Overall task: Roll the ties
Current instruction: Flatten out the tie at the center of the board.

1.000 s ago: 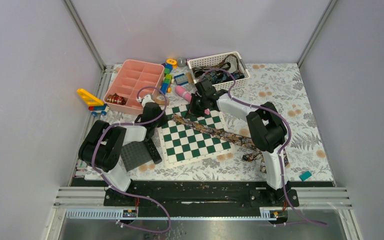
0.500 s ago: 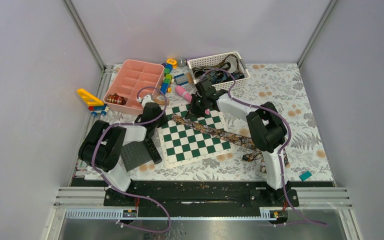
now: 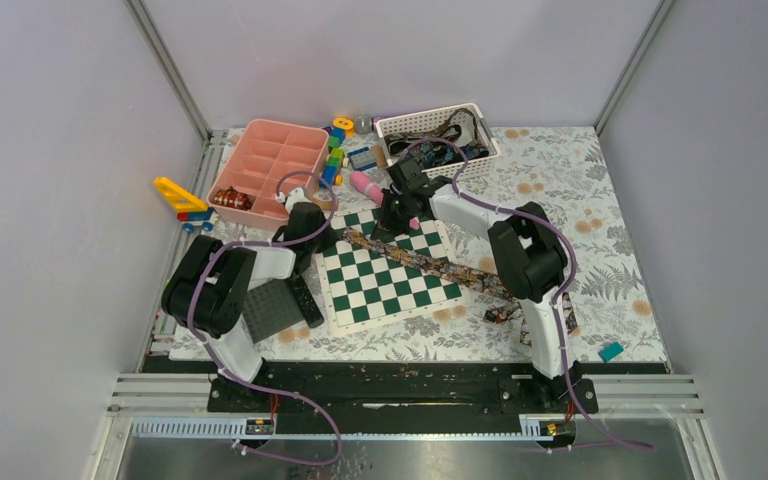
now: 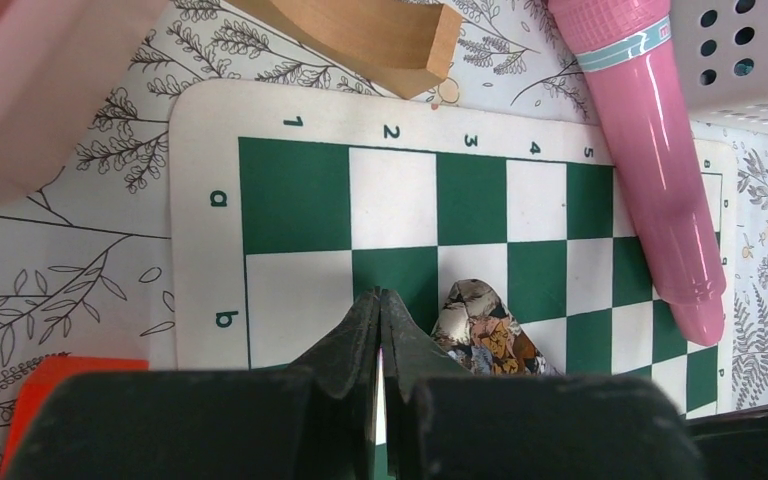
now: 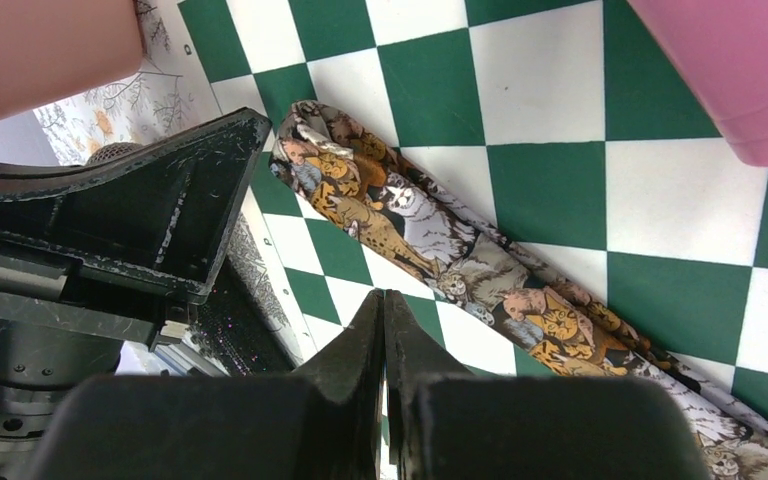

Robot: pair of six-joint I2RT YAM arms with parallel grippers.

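Observation:
A long cat-patterned tie (image 3: 430,265) lies flat, diagonally across the green-and-white chessboard (image 3: 385,290), and runs off its right edge onto the table. Its pointed narrow tip (image 4: 480,325) shows just right of my left gripper (image 4: 380,296), which is shut and empty above the board's far-left corner. My right gripper (image 5: 384,297) is shut and empty, hovering just beside the tie (image 5: 430,250) near that same tip. A small patterned coil (image 3: 231,200) sits in the pink tray. More ties lie in the white basket (image 3: 438,132).
A pink divided tray (image 3: 265,160) stands at the back left. A pink cylinder (image 4: 650,170) lies along the board's far edge, next to a wooden block (image 4: 360,35). A black remote (image 3: 305,300) and grey plate (image 3: 270,310) lie left of the board. Toy blocks (image 3: 335,150) lie behind.
The left arm has shifted slightly toward the tie's tip; the right arm has edged a little left. The tie has not moved.

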